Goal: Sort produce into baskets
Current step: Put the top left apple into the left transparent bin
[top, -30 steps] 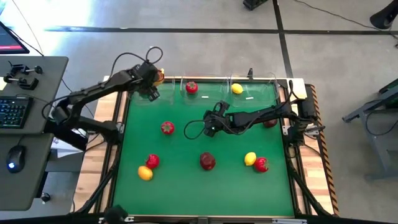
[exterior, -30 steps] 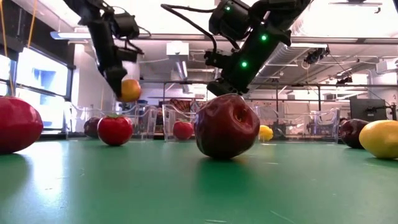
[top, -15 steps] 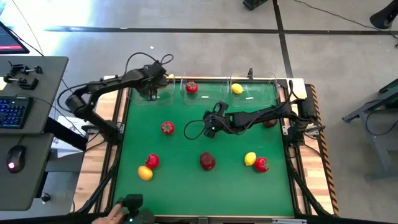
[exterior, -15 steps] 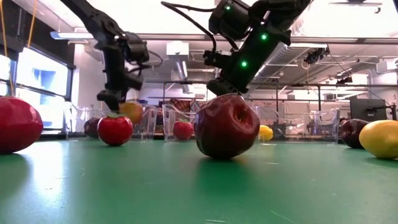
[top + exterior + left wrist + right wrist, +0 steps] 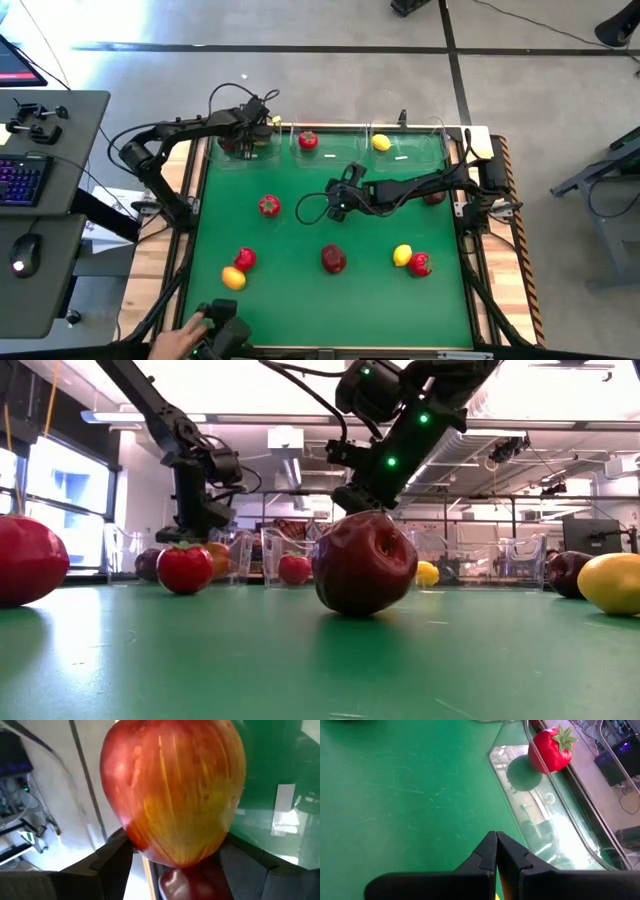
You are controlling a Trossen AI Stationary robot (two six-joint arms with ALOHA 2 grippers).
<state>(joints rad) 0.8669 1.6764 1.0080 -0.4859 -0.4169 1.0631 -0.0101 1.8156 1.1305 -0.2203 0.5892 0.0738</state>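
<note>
Now the left gripper [image 5: 243, 146] had come down into the clear plastic left basket [image 5: 262, 131], fingers [image 5: 107, 860] pinching the red-orange apple [image 5: 172, 790], nearly sorted, while the right gripper [image 5: 337, 207] hung over the green worktop [image 5: 300, 300], fingers pressed together.

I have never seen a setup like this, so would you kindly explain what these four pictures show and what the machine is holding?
Two dark robot arms work over a green mat. One picture looks straight down, one sits level with the mat, and two come from cameras on the arms' wrists. The left gripper is lowered at the left clear bin, its fingers around a red-orange apple. The right gripper hangs shut and empty above mid-mat. Loose toy fruits lie on the mat, including a dark red apple and a lemon. A person's hand shows at the near edge.
</note>
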